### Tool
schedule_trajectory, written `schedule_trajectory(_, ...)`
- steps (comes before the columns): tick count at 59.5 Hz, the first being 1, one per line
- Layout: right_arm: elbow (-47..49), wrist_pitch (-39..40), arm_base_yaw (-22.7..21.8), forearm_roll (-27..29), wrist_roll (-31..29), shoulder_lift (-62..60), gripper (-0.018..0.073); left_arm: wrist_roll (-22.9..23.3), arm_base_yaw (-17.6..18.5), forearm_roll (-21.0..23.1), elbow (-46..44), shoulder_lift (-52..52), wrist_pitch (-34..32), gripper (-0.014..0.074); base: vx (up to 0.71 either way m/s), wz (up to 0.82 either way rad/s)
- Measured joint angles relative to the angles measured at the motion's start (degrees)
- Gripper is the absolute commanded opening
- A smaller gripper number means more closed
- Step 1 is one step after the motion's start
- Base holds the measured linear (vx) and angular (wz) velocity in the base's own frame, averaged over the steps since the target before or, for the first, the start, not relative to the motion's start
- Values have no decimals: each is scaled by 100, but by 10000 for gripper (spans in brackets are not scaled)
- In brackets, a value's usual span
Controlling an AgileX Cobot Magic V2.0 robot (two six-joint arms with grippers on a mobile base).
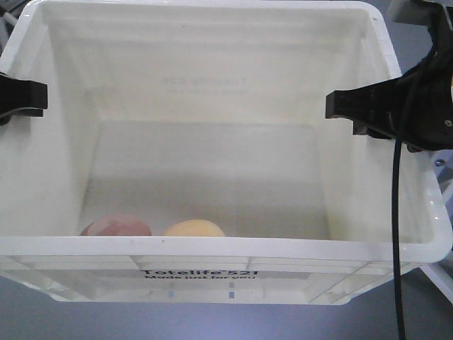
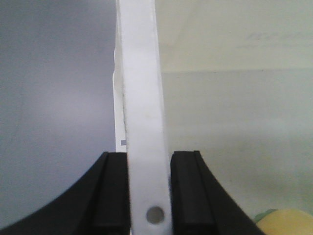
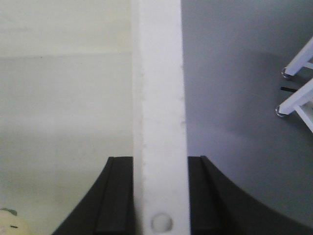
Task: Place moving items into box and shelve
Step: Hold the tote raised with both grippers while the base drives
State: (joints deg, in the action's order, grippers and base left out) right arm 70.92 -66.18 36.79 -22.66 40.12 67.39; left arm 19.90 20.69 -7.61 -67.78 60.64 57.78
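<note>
1. The white plastic crate (image 1: 212, 246) fills the front view, seen from above. It has an open top, a thick rim and ribbed outer sides. The black print (image 1: 202, 275) "Totelife 521 Made just for you" is on the near wall.
2. The left gripper (image 2: 149, 164) has its jaws clamped on the crate's left rim. One black finger (image 2: 112, 196) is outside the wall and the other is inside.
3. The right gripper (image 3: 160, 166) has its jaws clamped on the right rim in the same way, with one finger on each side of the wall.
4. The pinkish-brown plush fruit (image 1: 117, 225) lies on the crate floor against the near wall, left of centre. The near rim hides its lower part.
5. The yellow-orange plush fruit (image 1: 192, 228) lies just beside the first, to its right, also against the near wall. Whether the two touch cannot be told. Its green leaf (image 2: 264, 215) shows in the left wrist view.
6. The black cable (image 1: 398, 234) hangs down from the right arm and crosses the crate's near right corner.
7. The grey surface (image 3: 234, 107) lies outside the crate, and the white frame legs (image 3: 298, 61) stand on it beyond the right wall.
</note>
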Motion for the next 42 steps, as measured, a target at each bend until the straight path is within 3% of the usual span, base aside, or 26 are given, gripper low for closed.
schedule_trajectory(42, 0, 5, 0, 0, 0, 0, 127, 0, 0, 0, 0, 0, 0, 64, -16, 63)
